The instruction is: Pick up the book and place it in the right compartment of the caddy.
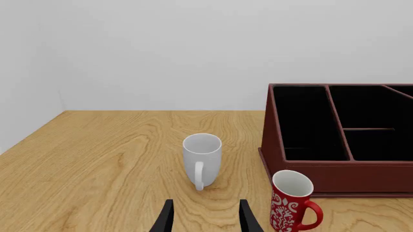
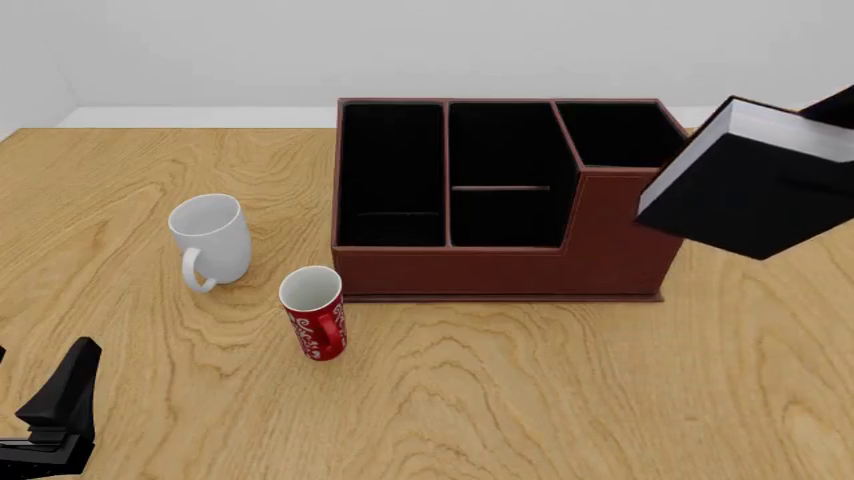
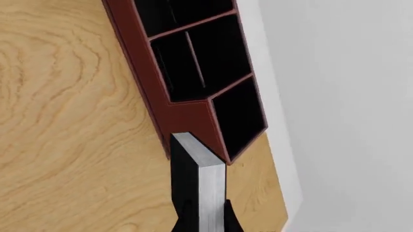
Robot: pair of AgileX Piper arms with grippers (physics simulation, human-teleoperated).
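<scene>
Low at the front view's near left corner, the left hand [image 2: 54, 415] is idling with fingers parted, partly cut off; the right hand [image 3: 205, 218] is gripping the book [image 2: 754, 185], lifted and tilted beside the caddy [image 2: 534, 265], overlapping the right compartment [image 2: 617, 135]; its arm is out of frame.

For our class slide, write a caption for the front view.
Right claw holds the black book tilted in the air beside the caddy's right compartment.

Wooden table [image 2: 561, 390] with caddy [image 2: 501, 270], white mug [image 2: 211, 240], red mug [image 2: 315, 313].
</scene>
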